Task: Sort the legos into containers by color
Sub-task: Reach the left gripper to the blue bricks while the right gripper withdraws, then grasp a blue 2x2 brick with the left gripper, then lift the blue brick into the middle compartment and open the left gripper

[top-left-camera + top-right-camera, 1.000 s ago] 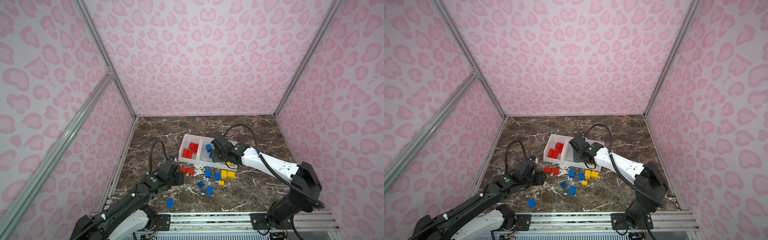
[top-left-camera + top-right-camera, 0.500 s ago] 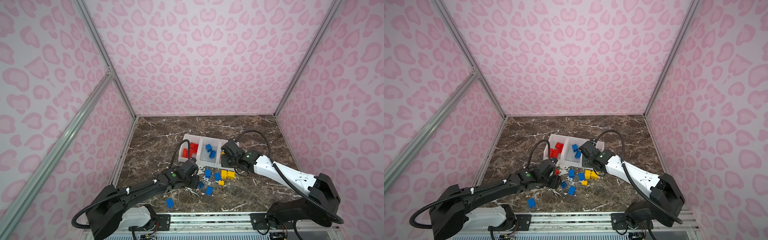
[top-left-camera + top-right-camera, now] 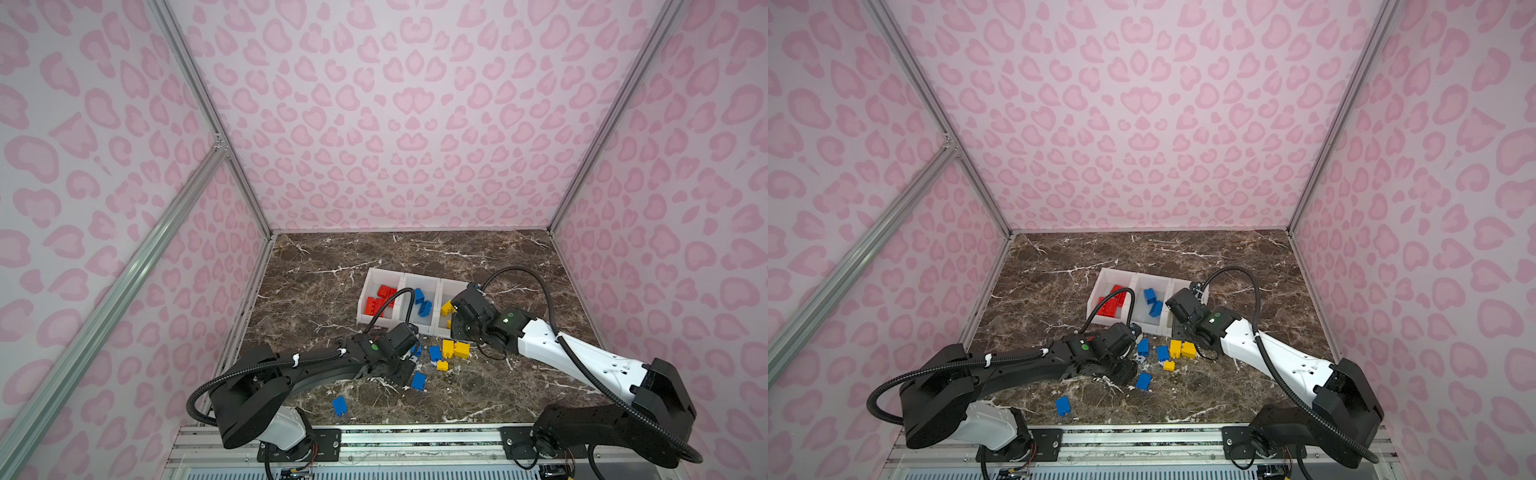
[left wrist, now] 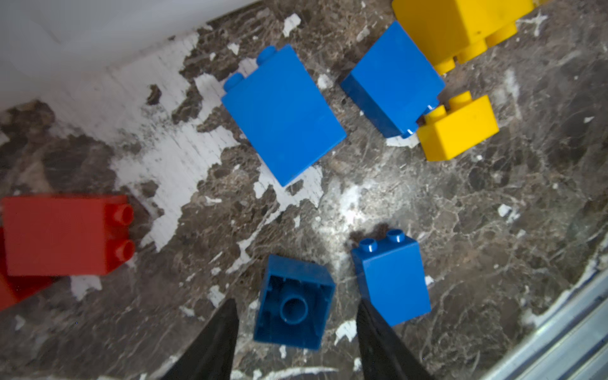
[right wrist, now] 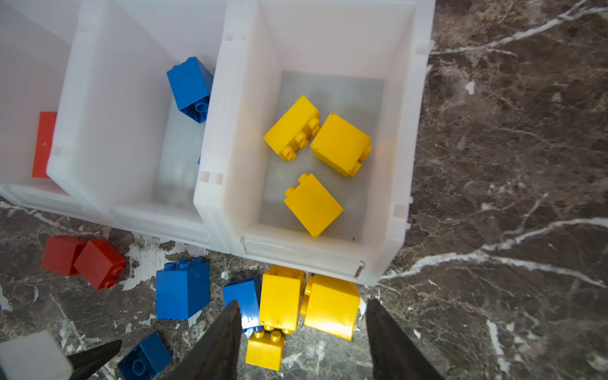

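Both arms have shifted in the last second: the left has reached farther right along the marble table (image 4: 493, 230), and the right has drawn back from over the containers (image 5: 306, 250) toward their near wall. The left gripper (image 4: 296, 301) stands open low over the table, its fingers (image 4: 217, 335) straddling an upturned blue brick (image 4: 292, 316) without touching it. Just beside one finger lies a second blue brick (image 4: 393, 279). Farther off are two larger blue bricks (image 4: 283, 113), a small yellow brick (image 4: 457, 128) and a red pair (image 4: 65, 235).

The right gripper (image 5: 302, 302) is open too and holds nothing. It hangs above two yellow bricks (image 5: 279, 299) that lie just in front of the containers. Of these three white bins, the right one holds three yellow legos (image 5: 312, 204), the middle one blue legos (image 3: 422, 303) and the left one red legos (image 3: 380, 301). A lone blue brick (image 3: 340, 406) lies well apart, near the front rail (image 3: 374, 432).
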Available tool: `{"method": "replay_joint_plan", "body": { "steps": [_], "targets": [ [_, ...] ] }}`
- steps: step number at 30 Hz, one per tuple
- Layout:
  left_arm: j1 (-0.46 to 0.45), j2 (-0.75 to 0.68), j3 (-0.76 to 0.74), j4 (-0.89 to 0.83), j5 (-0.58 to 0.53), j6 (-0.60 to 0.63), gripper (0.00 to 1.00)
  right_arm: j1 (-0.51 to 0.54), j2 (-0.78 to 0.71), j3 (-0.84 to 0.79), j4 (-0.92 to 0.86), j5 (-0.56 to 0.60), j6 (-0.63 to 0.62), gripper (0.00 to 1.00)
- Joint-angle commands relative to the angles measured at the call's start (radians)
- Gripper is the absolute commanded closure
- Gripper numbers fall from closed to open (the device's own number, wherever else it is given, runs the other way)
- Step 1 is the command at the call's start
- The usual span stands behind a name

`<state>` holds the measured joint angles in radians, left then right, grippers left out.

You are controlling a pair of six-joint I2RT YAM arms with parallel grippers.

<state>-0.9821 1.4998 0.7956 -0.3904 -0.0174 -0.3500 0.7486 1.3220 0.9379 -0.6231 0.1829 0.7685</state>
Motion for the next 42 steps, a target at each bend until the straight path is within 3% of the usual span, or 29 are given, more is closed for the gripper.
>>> {"method": "replay_joint_plan", "body": {
  "steps": [1,11,22,30,31,42],
  "targets": [
    [0.0,0.031,0.027,-0.009,-0.021,0.059,0.42,0.0,-0.004,-0.008,0.008,0.009,0.012,0.39],
    [-0.001,0.066,0.039,-0.002,-0.012,0.071,0.55,-0.001,-0.012,-0.021,0.008,0.012,0.017,0.39],
    [-0.001,0.04,0.065,0.001,-0.031,0.045,0.62,-0.008,-0.045,-0.028,-0.008,0.018,0.011,0.4],
    [-0.001,0.038,0.064,-0.003,-0.037,0.042,0.62,-0.018,-0.068,-0.057,-0.003,0.012,0.014,0.4],
    [0.0,0.038,0.069,-0.006,-0.037,0.044,0.67,-0.02,-0.07,-0.059,-0.003,0.012,0.013,0.4],
    [0.017,0.007,0.222,-0.049,-0.091,0.101,0.7,-0.028,-0.121,-0.067,-0.026,0.026,0.015,0.4]
  ]
}}
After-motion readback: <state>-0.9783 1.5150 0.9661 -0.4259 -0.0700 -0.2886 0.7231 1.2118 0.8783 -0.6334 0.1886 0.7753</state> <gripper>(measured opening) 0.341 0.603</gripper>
